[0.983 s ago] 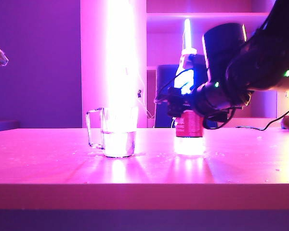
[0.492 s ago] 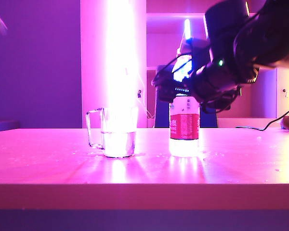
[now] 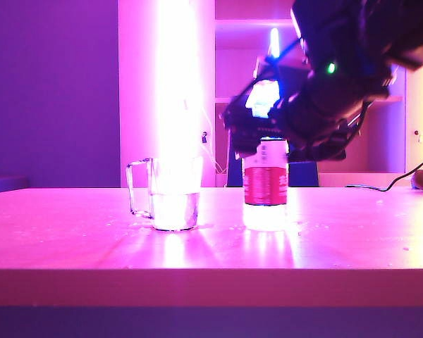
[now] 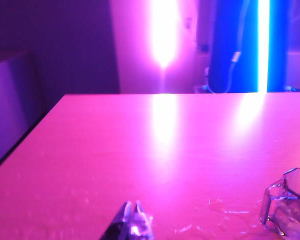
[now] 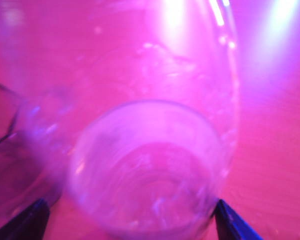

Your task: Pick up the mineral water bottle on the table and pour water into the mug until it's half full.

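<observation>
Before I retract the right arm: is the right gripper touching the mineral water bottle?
Touching. In the right wrist view the right gripper has its fingertips spread wide on either side of the mineral water bottle, with a gap showing on the left only and the right-hand fingertip against the bottle; the exterior view shows it raised above the bottle's label.

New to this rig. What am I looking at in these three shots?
A two-armed robot at a table. The wide shot comes from a fixed camera facing the table, and the other two from a camera on each wrist. On the table stand a clear glass mug and a tall clear plastic bottle with a red label. The right hand is open around the upper part of the bottle and grips nothing. The left hand is empty, with its fingertips together.
</observation>
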`<state>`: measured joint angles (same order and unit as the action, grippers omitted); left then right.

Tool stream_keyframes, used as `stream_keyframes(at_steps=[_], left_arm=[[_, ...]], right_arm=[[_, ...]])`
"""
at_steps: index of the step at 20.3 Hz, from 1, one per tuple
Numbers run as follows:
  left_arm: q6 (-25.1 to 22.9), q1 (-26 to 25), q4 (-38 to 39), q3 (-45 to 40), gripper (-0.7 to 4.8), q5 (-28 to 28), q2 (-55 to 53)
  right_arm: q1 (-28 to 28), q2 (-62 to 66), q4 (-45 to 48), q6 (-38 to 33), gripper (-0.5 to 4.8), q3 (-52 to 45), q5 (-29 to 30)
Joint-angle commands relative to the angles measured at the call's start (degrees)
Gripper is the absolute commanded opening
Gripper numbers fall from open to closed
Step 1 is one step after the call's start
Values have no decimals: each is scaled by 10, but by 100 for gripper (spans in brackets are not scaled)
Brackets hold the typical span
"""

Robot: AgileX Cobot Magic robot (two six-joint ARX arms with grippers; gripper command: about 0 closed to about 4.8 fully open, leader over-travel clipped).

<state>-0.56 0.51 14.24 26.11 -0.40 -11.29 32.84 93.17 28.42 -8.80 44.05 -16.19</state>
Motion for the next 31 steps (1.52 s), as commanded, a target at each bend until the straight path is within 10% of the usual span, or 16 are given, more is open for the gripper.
stream_keyframes(at_steps=[1, 9, 10, 12, 24, 26, 31], left_arm=[[57, -1, -2, -63, -5, -33, 68], [96, 2, -37, -212, -2, -24, 111], [96, 4, -41, -230, -2, -20, 111], [96, 4, -41, -254, -2, -19, 111], [96, 3, -40, -255, -2, -11, 111], [96, 3, -40, -255, -2, -7, 111], [96, 4, -40, -255, -2, -9, 111]], right_arm=[[18, -49, -6, 0, 479, -26, -10], [106, -207, -122, -2, 459, -67, -33], [130, -235, -138, -2, 227, -71, -31], [176, -274, -160, -2, 0, -71, -33], [299, -329, -180, 31, 53, -71, -39], [238, -380, -210, 34, 53, -71, -72], [-66, -606, -355, 86, 53, -76, 134]])
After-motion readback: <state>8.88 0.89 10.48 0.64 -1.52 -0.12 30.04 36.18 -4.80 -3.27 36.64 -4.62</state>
